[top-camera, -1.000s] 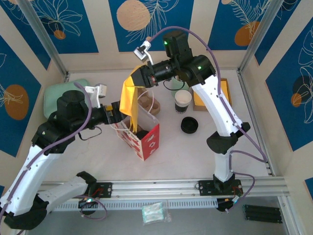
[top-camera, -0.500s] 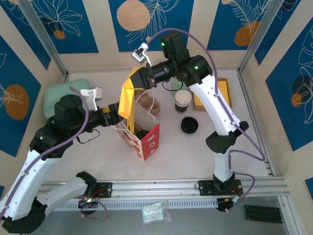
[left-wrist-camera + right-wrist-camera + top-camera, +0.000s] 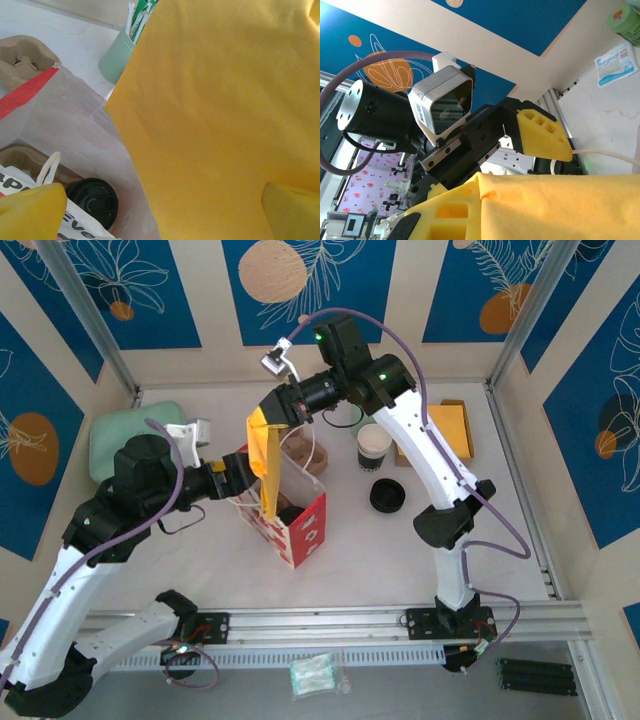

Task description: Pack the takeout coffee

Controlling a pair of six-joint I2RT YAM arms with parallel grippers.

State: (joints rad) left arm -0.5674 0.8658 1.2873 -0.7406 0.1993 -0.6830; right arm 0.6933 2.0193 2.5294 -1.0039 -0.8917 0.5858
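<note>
The takeout coffee (image 3: 92,200) stands inside the red-and-white bag (image 3: 305,530), its black lid (image 3: 290,512) showing in the bag's mouth. Above the bag, my right gripper (image 3: 264,420) is shut on a yellow napkin (image 3: 262,465), which hangs down into the opening. The napkin (image 3: 220,115) fills much of the left wrist view and also lies across the bottom of the right wrist view (image 3: 560,205). My left gripper (image 3: 238,473) is open at the bag's left rim. One of its yellow fingers (image 3: 30,210) shows at each lower corner, with the napkin hanging in front of them.
A lidless white cup with a dark inside (image 3: 374,445) and a loose black lid (image 3: 387,497) sit right of the bag. A cardboard carrier (image 3: 305,455) lies behind it, and a mint cup of packets (image 3: 117,62) stands farther back. Yellow napkins (image 3: 452,430) are stacked at the right, and a green pad (image 3: 125,435) lies at the left.
The right gripper has shifted left and slightly down with the napkin, which now hangs further left over the bag. The left arm has edged left and stays at the bag's rim.
</note>
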